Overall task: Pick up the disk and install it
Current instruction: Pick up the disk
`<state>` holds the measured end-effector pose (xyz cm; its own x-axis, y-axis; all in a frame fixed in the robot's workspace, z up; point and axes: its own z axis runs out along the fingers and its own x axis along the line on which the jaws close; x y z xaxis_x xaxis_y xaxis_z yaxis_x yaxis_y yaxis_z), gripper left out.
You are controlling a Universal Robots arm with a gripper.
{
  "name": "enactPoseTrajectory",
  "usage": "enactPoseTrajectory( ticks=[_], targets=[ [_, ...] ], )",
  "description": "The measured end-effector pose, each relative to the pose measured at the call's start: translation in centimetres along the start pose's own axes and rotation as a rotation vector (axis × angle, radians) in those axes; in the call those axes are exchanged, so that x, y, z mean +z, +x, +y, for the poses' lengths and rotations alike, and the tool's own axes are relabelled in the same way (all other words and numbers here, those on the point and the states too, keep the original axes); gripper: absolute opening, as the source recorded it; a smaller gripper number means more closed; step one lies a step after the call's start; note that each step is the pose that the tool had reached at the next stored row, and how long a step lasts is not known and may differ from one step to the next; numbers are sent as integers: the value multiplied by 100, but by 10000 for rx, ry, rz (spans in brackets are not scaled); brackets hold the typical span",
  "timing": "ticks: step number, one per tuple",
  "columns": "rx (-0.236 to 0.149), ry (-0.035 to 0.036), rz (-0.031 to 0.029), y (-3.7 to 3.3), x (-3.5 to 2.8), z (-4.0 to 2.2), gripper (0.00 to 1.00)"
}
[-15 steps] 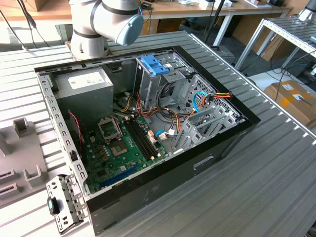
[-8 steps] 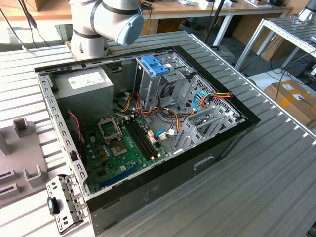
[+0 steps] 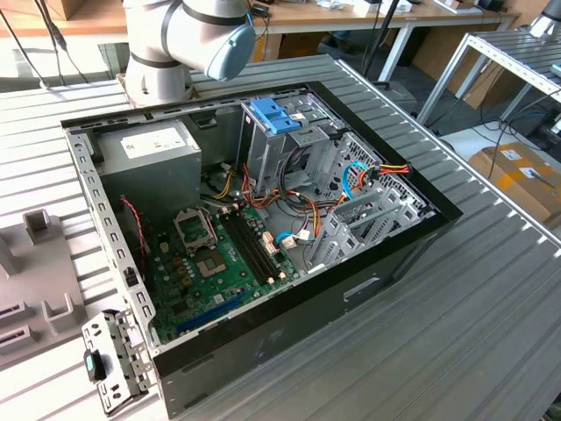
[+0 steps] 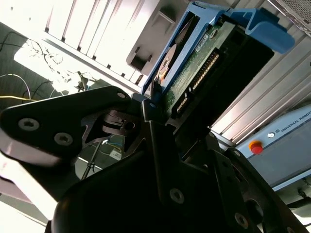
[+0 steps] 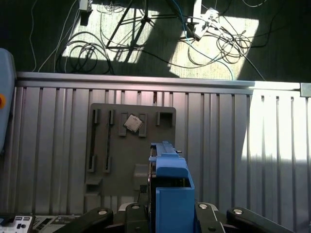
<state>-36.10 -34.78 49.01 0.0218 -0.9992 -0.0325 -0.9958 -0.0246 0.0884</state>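
Hand [image 5: 173,214] clamped on blue-railed disk [image 5: 170,177]; grey slotted plate [image 5: 114,145] lies beyond it.

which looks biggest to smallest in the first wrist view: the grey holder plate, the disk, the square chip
1. grey holder plate
2. disk, but it sits in the claw right by the camera, so its rank against the plate is unsure
3. square chip on the plate, clearly smallest

Ribbed metal table [image 3: 491,298] nearby; wooden desks [image 3: 298,16] far behind; cardboard box [image 3: 523,175] at the exterior view's right; sunlit floor [image 5: 204,51].
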Motion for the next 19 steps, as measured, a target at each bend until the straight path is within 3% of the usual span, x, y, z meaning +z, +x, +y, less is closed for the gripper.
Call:
enactPoseTrajectory(
  ticks=[13,19],
  targets=[
    [0,0,1,3,-13,-145,36],
    [0,0,0,6,-22,-249,36]
  ],
)
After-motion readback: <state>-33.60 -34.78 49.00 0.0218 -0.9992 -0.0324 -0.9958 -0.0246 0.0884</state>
